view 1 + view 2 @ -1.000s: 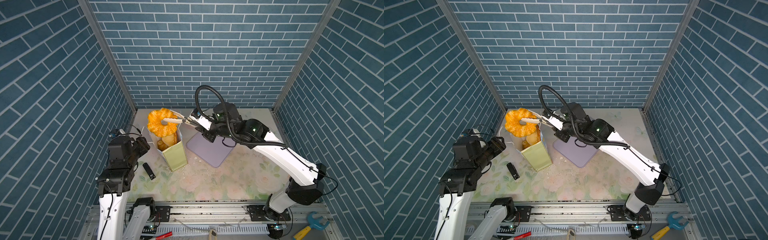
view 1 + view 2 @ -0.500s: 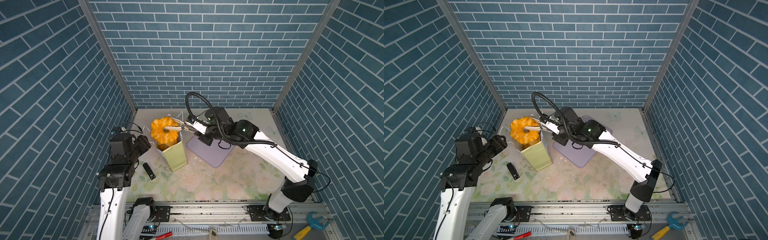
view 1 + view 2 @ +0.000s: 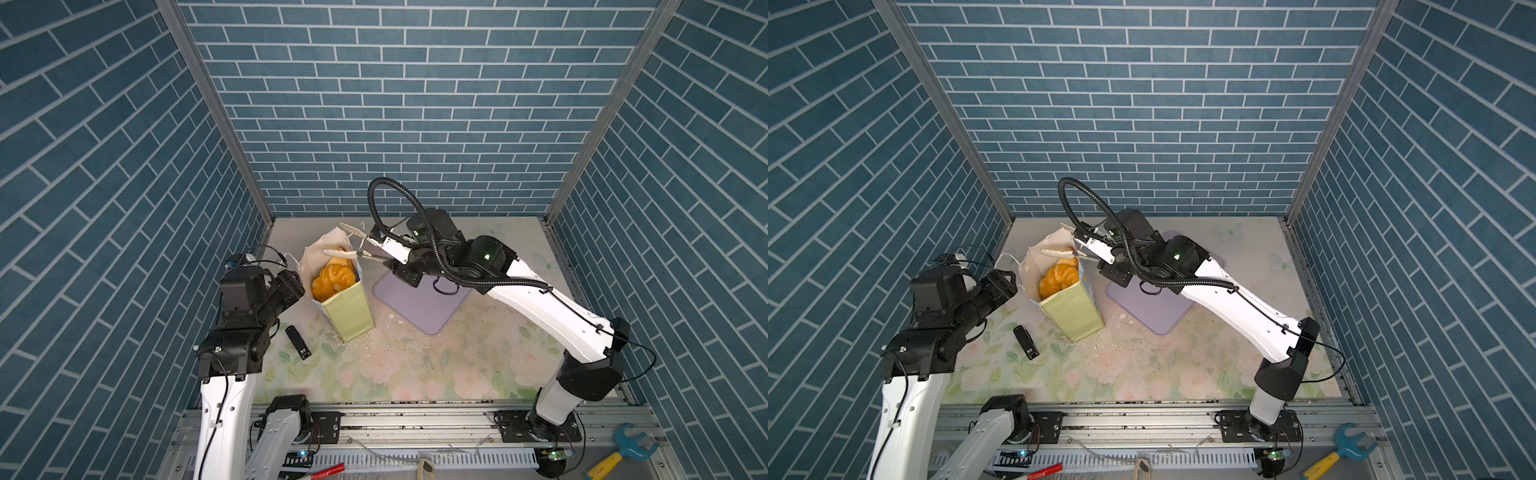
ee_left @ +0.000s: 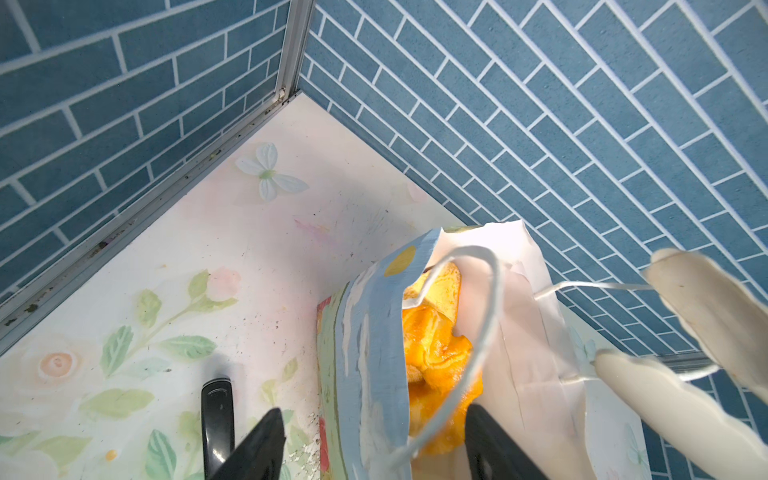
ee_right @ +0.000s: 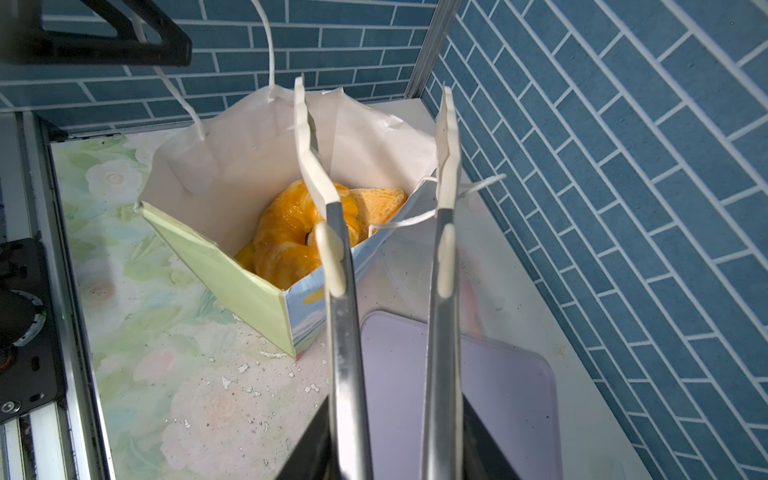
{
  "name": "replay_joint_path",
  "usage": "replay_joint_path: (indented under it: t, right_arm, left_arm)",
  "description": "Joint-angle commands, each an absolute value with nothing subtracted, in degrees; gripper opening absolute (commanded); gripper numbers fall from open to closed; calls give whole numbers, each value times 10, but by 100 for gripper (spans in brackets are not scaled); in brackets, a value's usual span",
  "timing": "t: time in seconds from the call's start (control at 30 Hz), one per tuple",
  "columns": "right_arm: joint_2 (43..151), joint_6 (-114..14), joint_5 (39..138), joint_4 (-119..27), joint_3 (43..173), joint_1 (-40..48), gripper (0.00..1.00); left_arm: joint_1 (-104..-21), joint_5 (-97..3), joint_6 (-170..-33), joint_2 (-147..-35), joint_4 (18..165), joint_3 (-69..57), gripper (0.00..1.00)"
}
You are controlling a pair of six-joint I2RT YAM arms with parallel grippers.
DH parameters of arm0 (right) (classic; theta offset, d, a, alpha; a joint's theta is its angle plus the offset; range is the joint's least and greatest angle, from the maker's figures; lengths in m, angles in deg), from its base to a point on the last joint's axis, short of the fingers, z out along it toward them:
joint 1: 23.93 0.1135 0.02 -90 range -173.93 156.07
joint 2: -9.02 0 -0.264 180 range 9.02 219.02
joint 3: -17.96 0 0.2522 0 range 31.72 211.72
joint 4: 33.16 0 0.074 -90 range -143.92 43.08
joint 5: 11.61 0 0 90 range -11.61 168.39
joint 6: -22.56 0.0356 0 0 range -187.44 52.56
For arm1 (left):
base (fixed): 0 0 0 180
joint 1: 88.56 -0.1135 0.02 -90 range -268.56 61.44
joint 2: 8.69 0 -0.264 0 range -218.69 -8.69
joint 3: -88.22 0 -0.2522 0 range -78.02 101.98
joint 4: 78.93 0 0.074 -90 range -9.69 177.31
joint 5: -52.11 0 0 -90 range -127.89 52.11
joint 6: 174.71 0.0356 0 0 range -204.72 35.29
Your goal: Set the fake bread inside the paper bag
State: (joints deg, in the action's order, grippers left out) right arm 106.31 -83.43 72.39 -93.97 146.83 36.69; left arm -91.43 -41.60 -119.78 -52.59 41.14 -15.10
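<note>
Right now your right gripper (image 5: 372,89) hangs over the mouth of the paper bag (image 3: 349,311). Its long pale tongs are spread apart and hold nothing. The fake bread (image 3: 334,277) sits inside the bag, the big ring croissant on top with a toast slice (image 5: 380,203) behind it. Your left gripper (image 4: 374,411) stands at the bag's left side, black fingers wide apart, straddling the printed face and one cord handle (image 4: 490,291) without pinching either. The bag stands upright on the floral table (image 3: 415,374), just beside the lavender tray (image 3: 419,303).
</note>
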Motion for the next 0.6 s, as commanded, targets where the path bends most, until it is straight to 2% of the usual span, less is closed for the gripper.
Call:
replay_joint_path:
  t: [0.0, 0.27, 0.47, 0.57]
  right_arm:
    - [1052, -815, 717, -905, 1500, 371, 40]
    - [1044, -786, 642, -913, 1545, 351, 39]
    - [1028, -727, 569, -948, 1548, 291, 39]
    - [1003, -695, 555, -953, 1508, 249, 40]
  left_arm:
    - [-918, -431, -1192, -529, 421, -153, 70]
    - [-921, -348, -1083, -575, 362, -35, 73]
    - [-964, -268, -1040, -599, 342, 16, 79]
    - [-974, -191, -1035, -626, 314, 38, 86]
